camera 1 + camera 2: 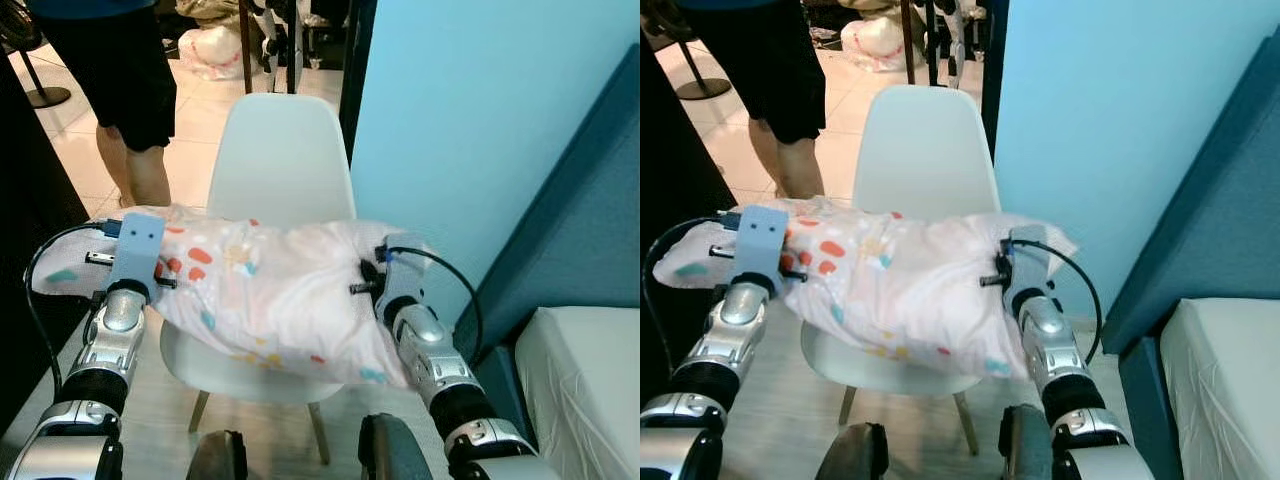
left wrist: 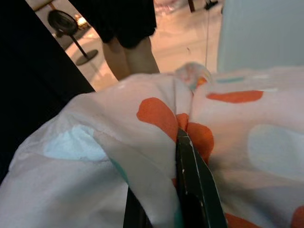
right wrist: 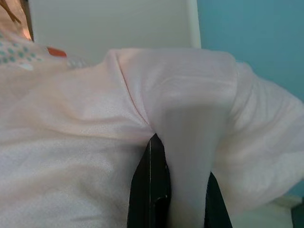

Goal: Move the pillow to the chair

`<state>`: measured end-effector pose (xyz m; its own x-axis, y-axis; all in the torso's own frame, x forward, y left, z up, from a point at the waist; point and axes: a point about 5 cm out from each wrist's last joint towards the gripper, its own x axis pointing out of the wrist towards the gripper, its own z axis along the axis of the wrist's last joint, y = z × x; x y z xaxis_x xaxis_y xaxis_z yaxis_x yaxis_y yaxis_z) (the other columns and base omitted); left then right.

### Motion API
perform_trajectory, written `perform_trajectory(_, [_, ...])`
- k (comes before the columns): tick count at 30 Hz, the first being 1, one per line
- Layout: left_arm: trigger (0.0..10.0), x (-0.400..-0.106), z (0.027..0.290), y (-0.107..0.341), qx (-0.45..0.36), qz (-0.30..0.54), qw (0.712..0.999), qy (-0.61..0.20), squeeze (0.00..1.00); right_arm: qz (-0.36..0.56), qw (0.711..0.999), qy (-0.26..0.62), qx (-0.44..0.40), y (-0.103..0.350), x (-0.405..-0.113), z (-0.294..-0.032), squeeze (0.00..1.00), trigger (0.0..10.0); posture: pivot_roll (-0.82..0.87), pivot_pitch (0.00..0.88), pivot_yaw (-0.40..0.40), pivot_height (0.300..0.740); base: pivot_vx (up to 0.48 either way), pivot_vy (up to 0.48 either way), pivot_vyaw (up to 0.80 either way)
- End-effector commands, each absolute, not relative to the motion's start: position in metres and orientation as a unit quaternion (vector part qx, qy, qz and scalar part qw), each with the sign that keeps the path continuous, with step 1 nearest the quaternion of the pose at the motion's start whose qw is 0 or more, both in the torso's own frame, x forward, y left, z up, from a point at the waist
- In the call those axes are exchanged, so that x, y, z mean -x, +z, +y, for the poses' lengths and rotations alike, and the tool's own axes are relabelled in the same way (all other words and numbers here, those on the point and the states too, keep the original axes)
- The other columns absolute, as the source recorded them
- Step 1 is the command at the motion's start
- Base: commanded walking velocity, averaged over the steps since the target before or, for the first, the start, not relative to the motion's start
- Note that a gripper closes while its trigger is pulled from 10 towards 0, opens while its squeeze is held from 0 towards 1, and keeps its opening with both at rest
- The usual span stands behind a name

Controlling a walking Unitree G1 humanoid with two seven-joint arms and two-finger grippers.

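A white pillow [image 1: 265, 295] with coloured spots hangs between both arms, over the seat of a white chair [image 1: 280, 160]. My left gripper [image 1: 150, 262] is shut on the pillow's left end; a fold of spotted cloth [image 2: 156, 142] is pinched between its black fingers [image 2: 192, 185]. At the pillow's right end my right gripper [image 1: 385, 275] is shut on a ridge of plain white cloth [image 3: 185, 142]. The chair's backrest rises just behind the pillow; most of its seat is hidden beneath it.
A person [image 1: 125, 90] in dark shorts stands on the tiled floor to the chair's left. A light blue wall [image 1: 480, 120] runs close along the chair's right side. A dark teal panel and a white cushion [image 1: 585, 390] lie at right. Dark furniture [image 1: 25, 210] borders the left.
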<state>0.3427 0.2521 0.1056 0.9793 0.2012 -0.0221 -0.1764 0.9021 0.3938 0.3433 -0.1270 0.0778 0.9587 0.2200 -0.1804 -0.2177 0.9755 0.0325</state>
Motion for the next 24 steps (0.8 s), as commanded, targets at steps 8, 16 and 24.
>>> perform_trajectory(8, [10.0, -0.345, 0.242, 0.1, -0.207, 0.027, 0.975, 0.08, 0.0, 0.097, 0.989, 0.115, -0.013, 0.077, -0.344, -0.125, 0.0, 10.0, 0.03, 0.016, -0.082, 0.577, 0.0, 0.0, 0.0])
perform_trajectory(16, [10.0, -0.343, 0.246, 0.097, -0.204, 0.031, 0.975, 0.085, 0.0, 0.098, 0.988, 0.116, 0.002, 0.076, -0.344, -0.125, 0.0, 10.0, 0.03, 0.021, -0.095, 0.552, 0.0, 0.0, 0.0])
perform_trajectory(24, [10.0, -0.338, 0.244, 0.092, -0.194, 0.028, 0.978, 0.075, 0.0, 0.086, 0.991, 0.102, -0.004, 0.081, -0.348, -0.13, 0.0, 10.0, 0.03, 0.0, -0.094, 0.552, 0.0, 0.0, 0.0])
